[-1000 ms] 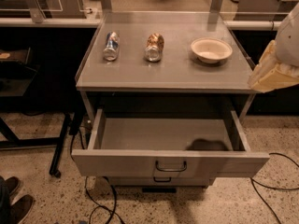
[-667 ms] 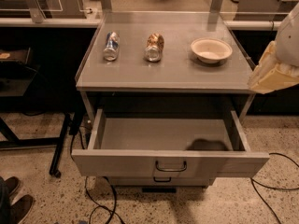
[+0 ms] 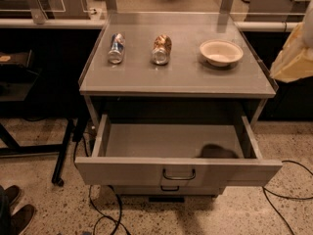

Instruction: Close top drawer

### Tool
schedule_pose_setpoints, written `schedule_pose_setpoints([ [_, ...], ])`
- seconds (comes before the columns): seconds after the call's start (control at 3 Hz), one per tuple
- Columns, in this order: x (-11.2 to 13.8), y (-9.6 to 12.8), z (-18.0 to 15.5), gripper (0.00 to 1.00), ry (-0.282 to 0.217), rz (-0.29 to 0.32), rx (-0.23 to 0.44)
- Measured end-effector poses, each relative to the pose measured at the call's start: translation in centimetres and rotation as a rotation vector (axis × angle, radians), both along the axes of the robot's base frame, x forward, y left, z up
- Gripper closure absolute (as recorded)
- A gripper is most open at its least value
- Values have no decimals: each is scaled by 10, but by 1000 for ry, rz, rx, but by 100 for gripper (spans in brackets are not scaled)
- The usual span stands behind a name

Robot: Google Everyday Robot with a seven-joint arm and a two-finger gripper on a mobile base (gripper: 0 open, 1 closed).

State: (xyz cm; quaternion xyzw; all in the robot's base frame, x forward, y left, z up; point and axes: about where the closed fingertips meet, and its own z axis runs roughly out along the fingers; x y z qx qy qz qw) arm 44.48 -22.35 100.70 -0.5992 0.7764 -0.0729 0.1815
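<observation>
While top drawer (image 3: 127, 173) stands open, end effector (image 3: 295, 58) hangs beside grey tabletop (image 3: 186, 77).

Dim warm light from above, soft shadow in top drawer (image 3: 127, 172), pale end effector (image 3: 296, 58) at right edge.

Wide grey matt metal top drawer (image 3: 127, 173), dark wire handle (image 3: 178, 174). Smooth grey counter (image 3: 186, 80), faint sheen. Glossy blue-silver metal can (image 3: 116, 48), glossy bronze metal can (image 3: 162, 49). Matt cream bowl (image 3: 221, 52). Beige matt tool (image 3: 294, 58) at right edge, beside counter.

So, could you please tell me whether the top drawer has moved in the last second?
No. The top drawer juts just as far beyond the cabinet top as before; the gripper is at the right edge.
</observation>
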Motion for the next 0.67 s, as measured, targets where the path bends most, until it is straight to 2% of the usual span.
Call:
schedule_pose_setpoints([
  [0.33, 1, -11, 12, 100, -59, -18, -47],
  [0.67, -1, -18, -20, 100, -30, -28, -72],
])
